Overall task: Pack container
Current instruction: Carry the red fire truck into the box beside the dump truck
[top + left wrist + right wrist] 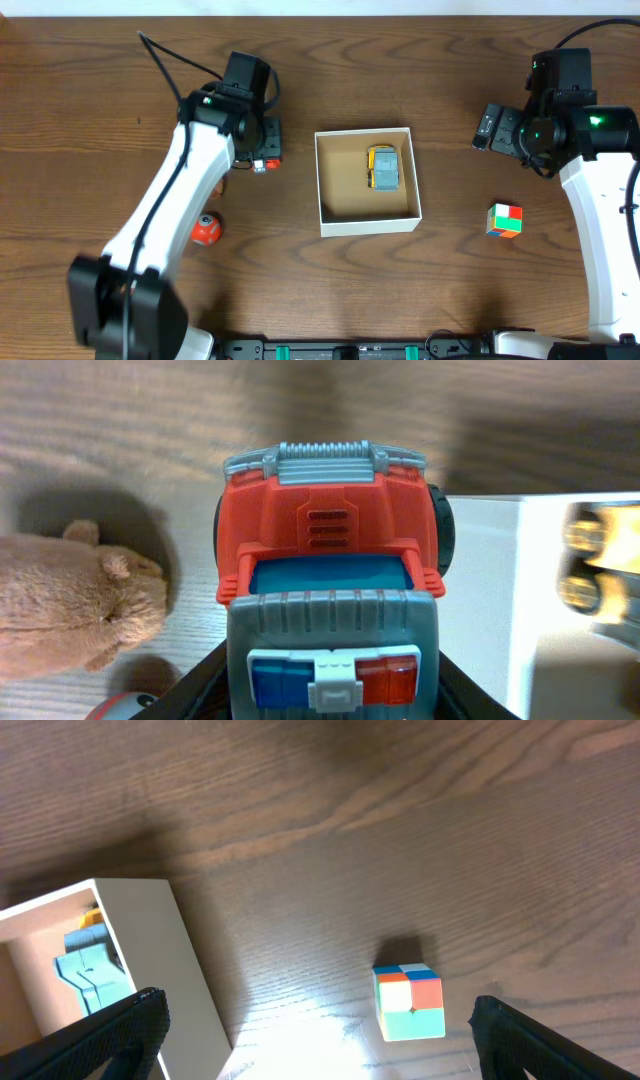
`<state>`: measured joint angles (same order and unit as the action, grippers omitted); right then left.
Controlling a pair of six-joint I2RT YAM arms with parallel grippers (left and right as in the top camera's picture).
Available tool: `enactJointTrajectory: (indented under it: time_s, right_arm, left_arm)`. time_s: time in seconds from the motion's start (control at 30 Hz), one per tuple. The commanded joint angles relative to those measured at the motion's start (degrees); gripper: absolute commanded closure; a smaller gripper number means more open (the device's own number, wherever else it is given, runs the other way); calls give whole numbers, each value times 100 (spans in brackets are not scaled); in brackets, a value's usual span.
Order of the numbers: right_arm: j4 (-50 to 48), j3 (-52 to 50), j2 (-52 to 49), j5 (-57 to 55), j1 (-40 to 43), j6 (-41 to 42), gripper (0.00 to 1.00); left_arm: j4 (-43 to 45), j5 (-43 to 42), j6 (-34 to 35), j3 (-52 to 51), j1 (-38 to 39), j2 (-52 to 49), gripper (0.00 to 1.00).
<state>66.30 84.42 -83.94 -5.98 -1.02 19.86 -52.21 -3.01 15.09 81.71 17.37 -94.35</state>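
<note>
- The box (pixel 367 226) sits in the middle of the table (pixel 450 300), open side up, white walls round a brown floor.
- A small yellow and grey car (pixel 383 167) lies inside the box, towards its far right corner. In the left wrist view only its blurred wheels show over the white wall.
- The left gripper (pixel 262 152) hangs just off the box's left wall, near the far corner, apart from it.
- That gripper is clamped on a red truck (pixel 325 530): its dark fingers (pixel 195 688) press against the truck's grey rear on both sides.
- The truck has a grey grille at the front, a blue windscreen, and a blue and red light bar nearest the camera. Its nose points away from the wrist camera, and the white box wall stands just to its right.
- A brown plush (pixel 70 605) lies on the table beside the truck, on the side away from the box. From overhead the left arm mostly covers it.
- An orange ball (pixel 205 229) rests near the plush, closer to the robot and well apart from the box.
- The right gripper (pixel 490 130) is off to the right of the box, over bare table. Its fingers (pixel 130 1025) stand wide apart with nothing between them.
- A many-coloured cube (pixel 505 220) sits on the table right of the box, nearer the robot than the right gripper and touching neither. In the right wrist view it lies between the spread fingers and the box's corner shows at the left edge.
</note>
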Motion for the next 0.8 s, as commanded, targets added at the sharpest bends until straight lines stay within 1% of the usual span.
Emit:
enactJointTrajectory:
  time_s: [0.0, 0.17, 0.33, 0.4, 0.57, 0.77]
  right_arm:
    - [20, 11, -13, -7, 26, -87, 1]
    - [31, 11, -13, -7, 26, -87, 1]
    - [37, 11, -13, -4, 26, -87, 1]
    - [46, 11, -13, -4, 26, -87, 1]
    - [90, 11, -13, -7, 26, -133, 1]
    - [96, 11, -13, -4, 26, -133, 1]
  left_arm:
    - [37, 61, 26, 170, 319, 422, 94]
    - [393, 61, 83, 173, 1115, 831, 94]
    - [774, 66, 739, 168, 1902, 721, 94]
    - [800, 90, 977, 168, 2072, 597, 94]
    - [710, 85, 1397, 166, 2188, 144, 94]
    - [833, 85, 1410, 166, 2188, -378, 94]
